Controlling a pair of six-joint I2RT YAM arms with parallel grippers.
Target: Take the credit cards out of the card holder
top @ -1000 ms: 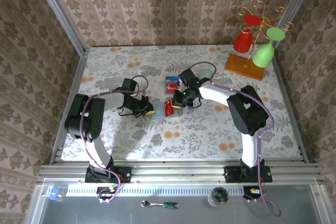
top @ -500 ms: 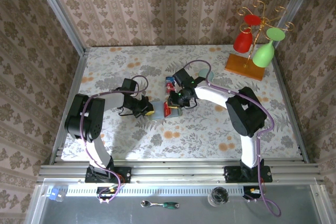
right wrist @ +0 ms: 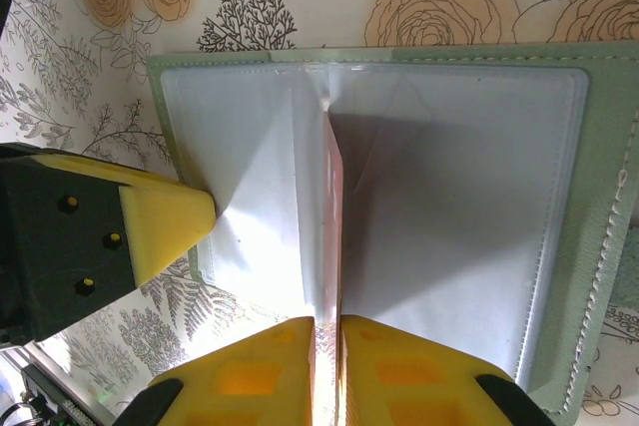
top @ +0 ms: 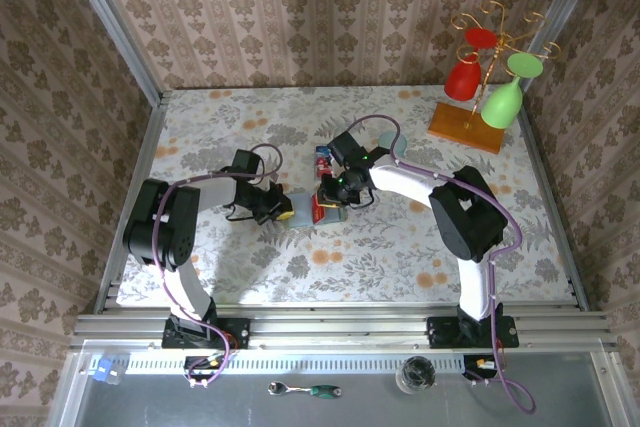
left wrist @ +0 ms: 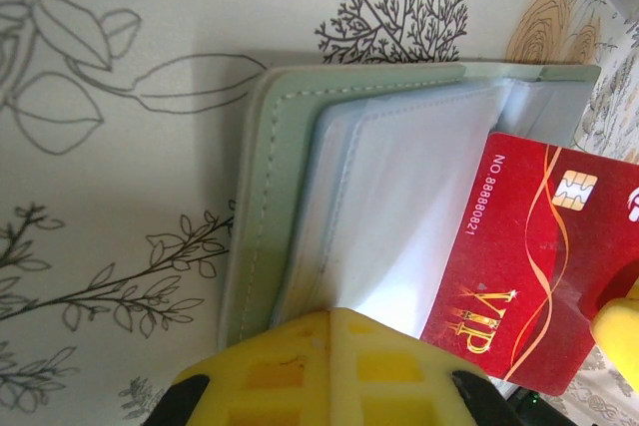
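Observation:
The grey-green card holder (top: 300, 220) lies open on the flowered table, its clear sleeves (left wrist: 399, 207) spread. A red VIP card (left wrist: 529, 256) sticks out of a sleeve at its right side. My right gripper (right wrist: 327, 324) is slightly open around this red card (right wrist: 336, 236), which stands edge-on between the sleeves. In the top view the right gripper (top: 333, 199) sits over the right half of the holder. My left gripper (left wrist: 349, 321) is shut, its yellow tips pressing on the holder's left sleeves (right wrist: 250, 177). Two more cards (top: 325, 158), blue and red, lie on the table behind the holder.
A pale teal cup (top: 392, 139) stands behind the right arm. A gold rack (top: 480, 87) with red and green glasses stands at the back right on an orange base. Patterned walls close in the table on three sides.
My right gripper has shifted a little to the left and back with the red card in it. The left arm and the card holder have stayed put.

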